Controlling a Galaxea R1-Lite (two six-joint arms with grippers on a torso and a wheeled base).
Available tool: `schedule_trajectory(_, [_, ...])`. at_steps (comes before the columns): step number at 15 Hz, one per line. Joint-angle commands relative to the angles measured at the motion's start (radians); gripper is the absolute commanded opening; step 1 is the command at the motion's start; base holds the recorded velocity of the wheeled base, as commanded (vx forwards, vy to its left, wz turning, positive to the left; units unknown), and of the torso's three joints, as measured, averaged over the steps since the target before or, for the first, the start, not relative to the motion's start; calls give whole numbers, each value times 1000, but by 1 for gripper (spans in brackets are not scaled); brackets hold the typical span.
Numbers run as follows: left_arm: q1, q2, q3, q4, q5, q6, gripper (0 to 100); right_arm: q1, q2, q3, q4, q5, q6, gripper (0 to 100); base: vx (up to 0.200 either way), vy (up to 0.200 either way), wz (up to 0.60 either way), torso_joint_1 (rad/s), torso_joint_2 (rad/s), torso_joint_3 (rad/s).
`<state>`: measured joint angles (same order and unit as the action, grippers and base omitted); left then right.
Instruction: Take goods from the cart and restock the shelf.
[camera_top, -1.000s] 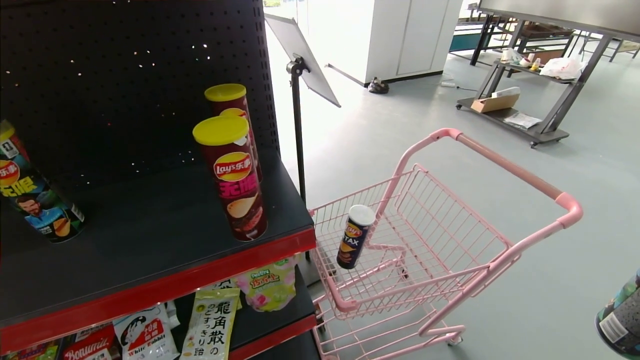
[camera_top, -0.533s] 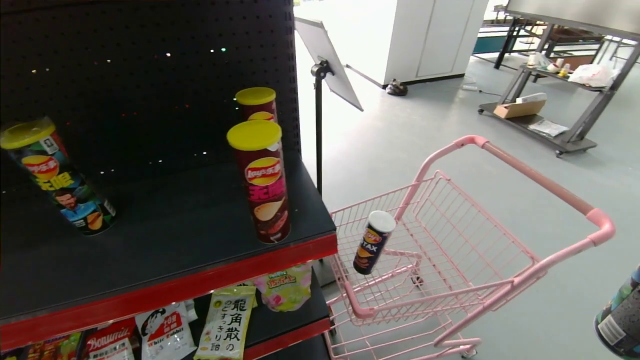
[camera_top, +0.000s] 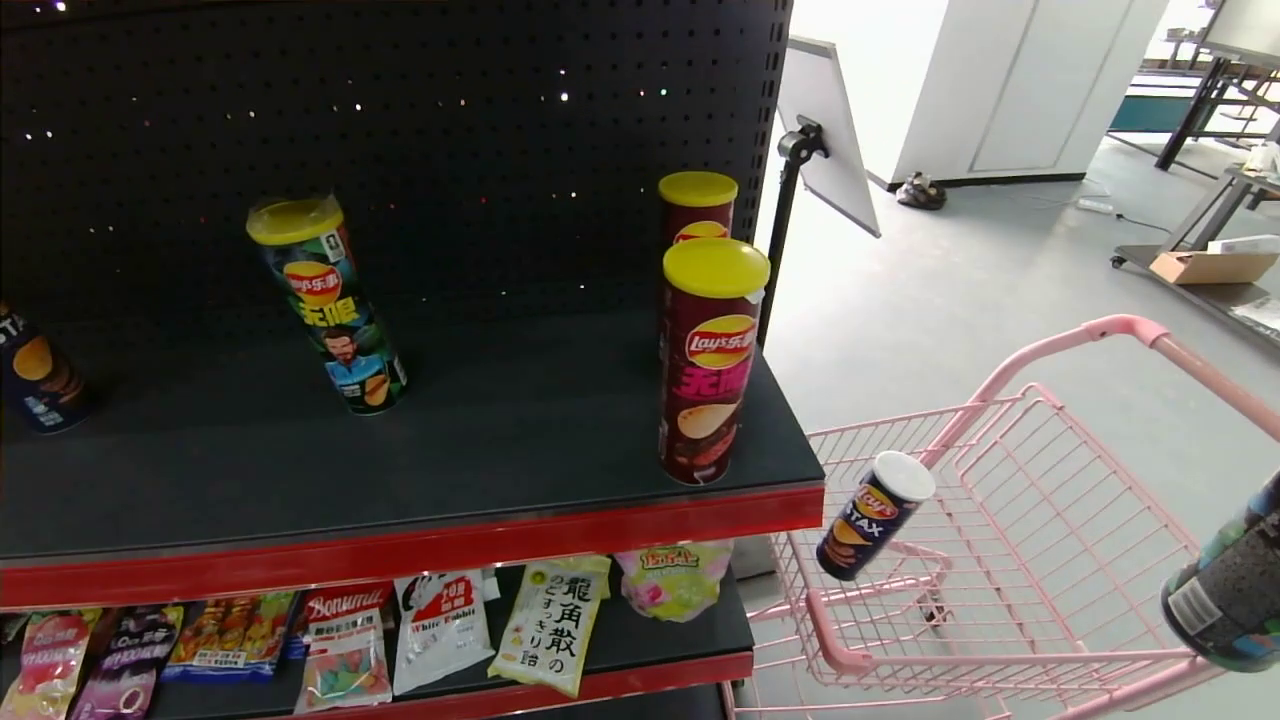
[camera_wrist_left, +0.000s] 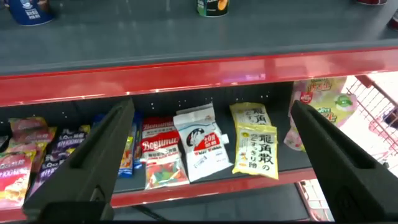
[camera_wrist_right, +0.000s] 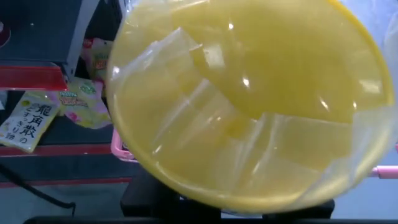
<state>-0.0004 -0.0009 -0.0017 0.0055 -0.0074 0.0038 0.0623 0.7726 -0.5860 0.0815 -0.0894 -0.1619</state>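
Pink wire forms the cart at the lower right of the head view, just beside the right end of the shelf, a black board with a red front edge and a dark pegboard behind. Inside the cart a small dark can with a white lid leans tilted in the corner nearest the shelf, its label showing a red-and-yellow roundel above pale lettering. At the far right edge, above the cart's rim, the right hand is clenched around a chip can, whose yellow lid under clear film sits close before the wrist camera. A maroon can with a yellow lid stands upright at the shelf's right front corner, a second maroon can right behind it. Mid-left stands a green-blue can picturing a man, and a dark blue can sits at the left edge, with bare board between. The left hand is released, its fingers spread wide before the lower shelf, where snack bags lie in a row, one yellowish bag bearing large black characters. A white board on a black stand rises behind the shelf's right end.
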Motion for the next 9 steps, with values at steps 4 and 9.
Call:
schedule_trajectory(4, [-1,1,0,1,0,-1,100,5,-30,98,-143,112,22,0,-200,0,0,8,2,2])
schedule_trajectory(9, [-1,1,0,1,-2,1,100,5,-65,126,-175,212,24,0,0,40,0,6,0,1])
